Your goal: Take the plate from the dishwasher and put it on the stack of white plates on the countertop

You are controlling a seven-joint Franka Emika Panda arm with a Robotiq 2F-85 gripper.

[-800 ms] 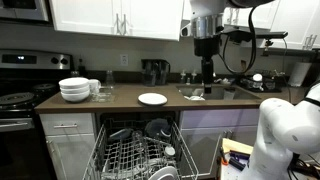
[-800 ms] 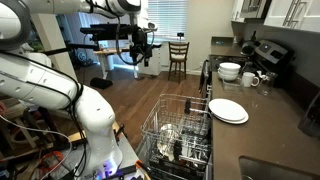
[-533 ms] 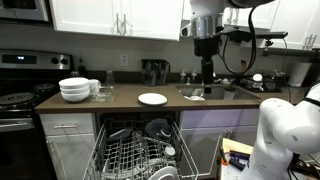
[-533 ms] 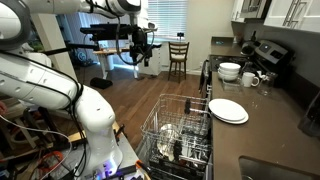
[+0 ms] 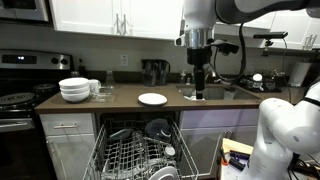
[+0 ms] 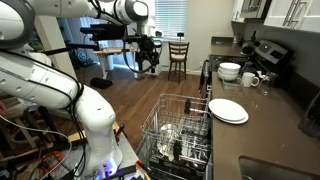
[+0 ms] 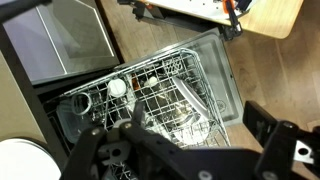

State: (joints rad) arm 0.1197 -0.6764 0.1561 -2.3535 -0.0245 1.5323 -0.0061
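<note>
The arm has swung since the earlier frame, and its gripper point(image 5: 198, 90) now hangs a touch nearer the stack of white plates point(image 5: 152, 98).

In both exterior views the gripper point(image 6: 150, 60) is high above the floor, well apart from the open dishwasher point(image 5: 140, 150). In the wrist view its fingers point(image 7: 290, 150) are spread wide with nothing between them. The plate point(image 7: 190, 100) seems to stand on edge among the wires of the pulled-out rack point(image 7: 215, 60), though it is hard to make out. The stack lies on the counter point(image 5: 120, 101), with the bowls point(image 5: 74, 90) further along.
</note>
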